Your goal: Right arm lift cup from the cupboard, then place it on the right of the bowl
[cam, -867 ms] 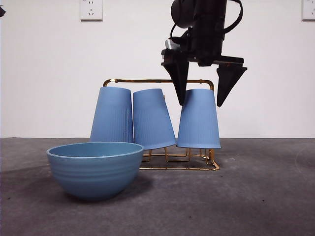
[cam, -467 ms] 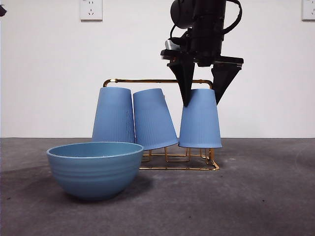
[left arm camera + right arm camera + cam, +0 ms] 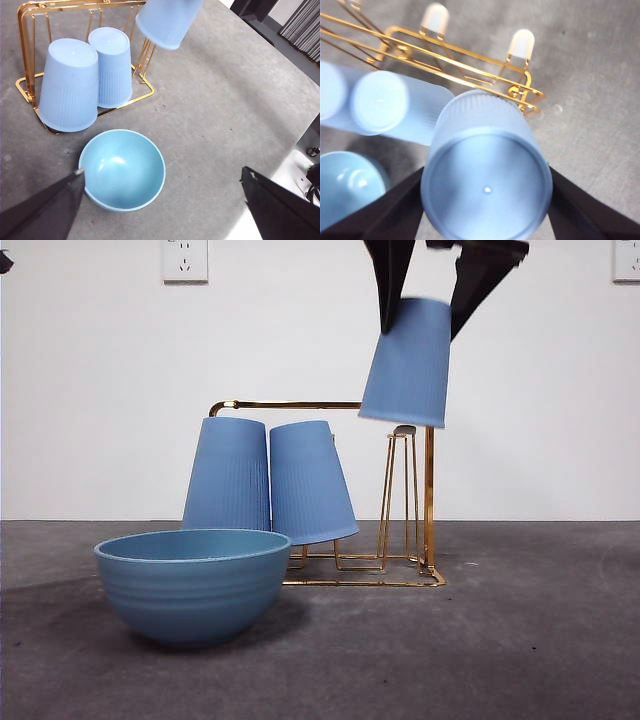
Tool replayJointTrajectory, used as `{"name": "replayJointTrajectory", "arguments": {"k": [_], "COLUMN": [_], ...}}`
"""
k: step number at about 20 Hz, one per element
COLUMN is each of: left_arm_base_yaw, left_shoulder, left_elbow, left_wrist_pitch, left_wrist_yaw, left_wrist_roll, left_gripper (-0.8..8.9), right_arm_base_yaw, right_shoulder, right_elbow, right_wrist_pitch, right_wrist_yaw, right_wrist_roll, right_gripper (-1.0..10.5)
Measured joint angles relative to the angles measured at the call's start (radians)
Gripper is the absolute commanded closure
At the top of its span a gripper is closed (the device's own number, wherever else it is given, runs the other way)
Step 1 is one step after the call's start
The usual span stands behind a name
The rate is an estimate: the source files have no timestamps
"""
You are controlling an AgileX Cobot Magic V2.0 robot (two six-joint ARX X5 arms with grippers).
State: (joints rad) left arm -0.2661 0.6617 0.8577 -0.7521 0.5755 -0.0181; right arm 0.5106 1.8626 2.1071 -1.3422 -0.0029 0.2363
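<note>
The right gripper (image 3: 432,302) clamps the light-blue ribbed cup (image 3: 406,362) by its closed base, one black jaw pressed on each side, and holds it upside down in the air, clear of the gold wire cupboard (image 3: 330,405). The cup hangs mouth-down and slightly tilted above the cupboard's right end, just over the bare upright peg (image 3: 403,430). In the right wrist view the cup (image 3: 486,170) fills the gap between the jaws, with two white-tipped pegs (image 3: 523,45) showing beyond it. Two more inverted cups (image 3: 229,474) sit on the cupboard's left pegs, touching each other. The wide blue bowl (image 3: 193,583) stands on the grey table (image 3: 520,640) in front of them, near the cupboard's left end. The left gripper (image 3: 160,200) hovers off to the left of the bowl (image 3: 122,169), its jaws spread wide and holding nothing.
</note>
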Motion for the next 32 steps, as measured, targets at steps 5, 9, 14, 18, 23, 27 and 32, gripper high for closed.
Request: {"name": "replayJointTrajectory", "arguments": {"k": [5, 9, 14, 18, 23, 27, 32], "left_arm_base_yaw": [0.0, 0.0, 0.0, -0.004, -0.007, -0.007, -0.006], "left_shoulder": [0.0, 0.013, 0.069, 0.132, 0.255, 0.393, 0.585], "left_elbow": [0.0, 0.0, 0.0, 0.0, 0.0, 0.0, 0.0], "left_wrist_pitch": [0.0, 0.001, 0.007, 0.039, 0.082, 0.174, 0.346], "left_wrist_yaw": [0.0, 0.0, 0.0, 0.0, 0.116, 0.225, 0.417], "left_wrist_roll": [0.0, 0.0, 0.0, 0.0, -0.026, -0.061, -0.167], "left_gripper": [3.12, 3.12, 3.13, 3.18, 3.22, 3.23, 3.23], "right_arm_base_yaw": [0.029, 0.053, 0.066, 0.066, 0.064, 0.026, -0.048], "right_shoulder": [-0.055, -0.115, -0.355, -0.542, -0.708, -0.767, -0.768], "right_elbow": [-0.034, -0.156, -0.441, -0.731, -1.067, -1.271, -1.49], "right_wrist_pitch": [0.0, 0.0, 0.082, 0.337, 0.679, 0.958, 1.376], "right_wrist_yaw": [0.005, 0.03, -0.003, -0.13, -0.298, -0.474, -0.67], "right_wrist_roll": [0.001, 0.001, -0.005, -0.005, 0.006, 0.065, 0.219], "right_gripper": [6.9, 6.9, 6.9, 6.9, 6.9, 6.9, 6.9]}}
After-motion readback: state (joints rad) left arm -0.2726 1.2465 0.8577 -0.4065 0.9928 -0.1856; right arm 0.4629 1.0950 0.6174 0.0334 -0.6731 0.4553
